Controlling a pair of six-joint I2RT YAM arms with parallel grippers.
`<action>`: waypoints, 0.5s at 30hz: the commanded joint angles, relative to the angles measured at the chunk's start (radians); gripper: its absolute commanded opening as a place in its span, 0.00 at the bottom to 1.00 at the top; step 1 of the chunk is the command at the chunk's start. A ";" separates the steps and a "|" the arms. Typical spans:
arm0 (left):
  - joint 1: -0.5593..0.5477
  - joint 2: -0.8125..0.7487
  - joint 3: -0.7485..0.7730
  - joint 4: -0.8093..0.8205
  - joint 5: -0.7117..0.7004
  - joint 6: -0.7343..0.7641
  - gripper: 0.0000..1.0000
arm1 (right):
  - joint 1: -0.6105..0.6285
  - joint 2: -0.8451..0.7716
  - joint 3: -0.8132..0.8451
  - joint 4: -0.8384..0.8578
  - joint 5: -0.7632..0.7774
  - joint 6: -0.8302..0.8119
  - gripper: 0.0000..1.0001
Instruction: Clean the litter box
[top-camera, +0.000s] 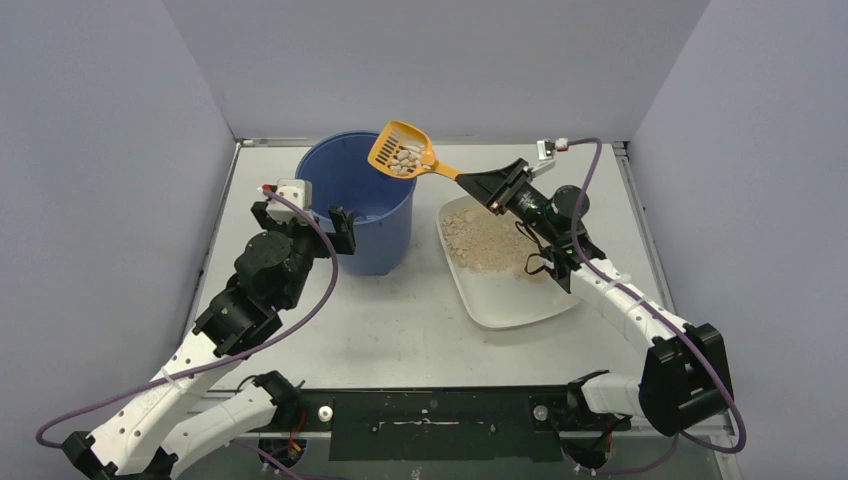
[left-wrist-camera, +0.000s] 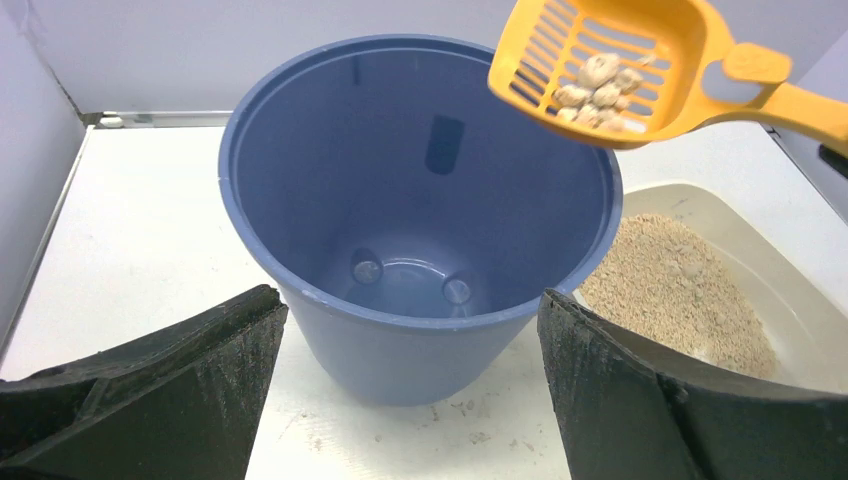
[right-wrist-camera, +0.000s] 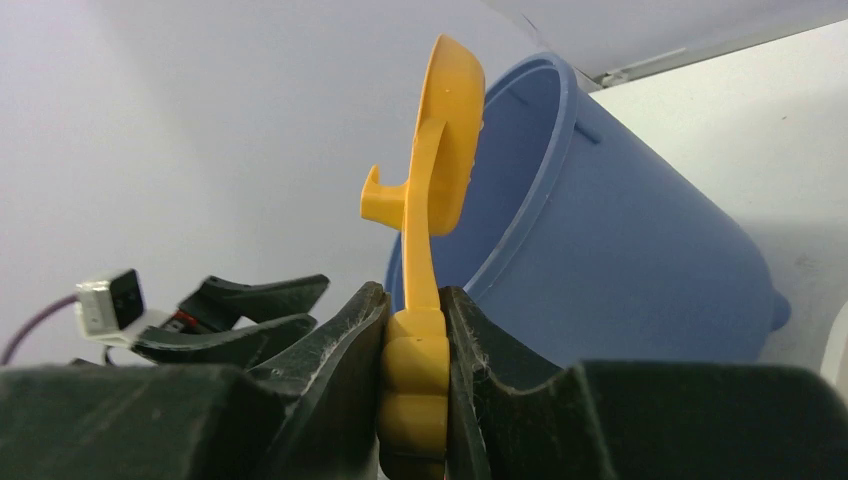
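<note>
A yellow scoop (top-camera: 402, 150) carrying pale lumps (top-camera: 407, 157) hangs over the rim of the blue bucket (top-camera: 375, 250).

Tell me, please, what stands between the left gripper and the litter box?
The blue bucket stands between the open left gripper and the litter box; the top view shows this clearly.

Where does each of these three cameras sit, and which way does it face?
Top external: high behind the arms, looking down on a round blue plastic bucket and shallow white litter box; both arms show.
Left wrist: on the left arm, facing the bucket; open left gripper shows.
Right wrist: on the right arm, facing along the yellow slotted plastic scoop its right gripper clamps.
Shared: all show bucket and scoop.
</note>
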 joint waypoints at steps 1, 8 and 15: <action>0.028 -0.035 -0.004 0.066 -0.015 -0.025 0.95 | 0.036 0.053 0.162 -0.106 -0.062 -0.211 0.00; 0.052 -0.055 -0.010 0.077 -0.017 -0.034 0.95 | 0.071 0.107 0.349 -0.363 -0.077 -0.555 0.00; 0.070 -0.056 -0.010 0.075 -0.005 -0.041 0.95 | 0.140 0.157 0.542 -0.658 0.011 -0.937 0.01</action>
